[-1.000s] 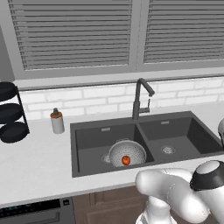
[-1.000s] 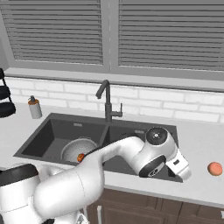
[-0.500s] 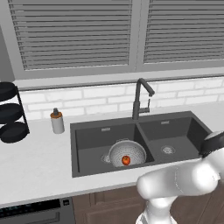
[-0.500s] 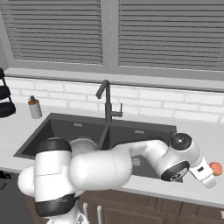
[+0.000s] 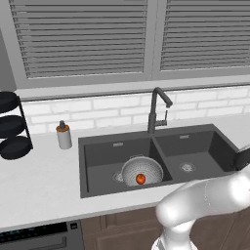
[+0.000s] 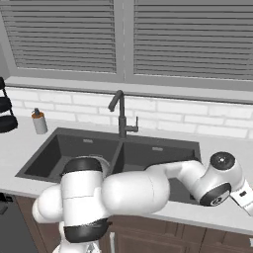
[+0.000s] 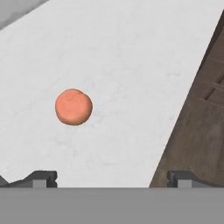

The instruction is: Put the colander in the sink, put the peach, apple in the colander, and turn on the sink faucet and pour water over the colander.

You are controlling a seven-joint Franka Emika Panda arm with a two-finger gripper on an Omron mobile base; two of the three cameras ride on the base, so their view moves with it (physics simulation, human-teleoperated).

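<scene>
The white arm [image 6: 148, 190] has swung further right over the white counter [image 7: 131, 65], its claw [image 7: 111, 178] spread wide above the small round pinkish-orange peach [image 7: 73, 106].

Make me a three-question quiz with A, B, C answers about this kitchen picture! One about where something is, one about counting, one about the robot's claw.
1. Where is the colander?
A. In the left basin of the sink
B. On the counter beside the soap dispenser
C. Hanging on the faucet

2. How many fruits lie in the colander?
A. None
B. One
C. Three

3. How is the gripper near the peach?
A. Shut on the peach
B. Open, not touching it
C. Shut, resting on the sink rim

Answers: 1 A, the left base view shows it over the left drain. 2 B, just the apple. 3 B, in the hand view the fingertips stand wide apart, the peach lying on the counter beyond them.
</scene>
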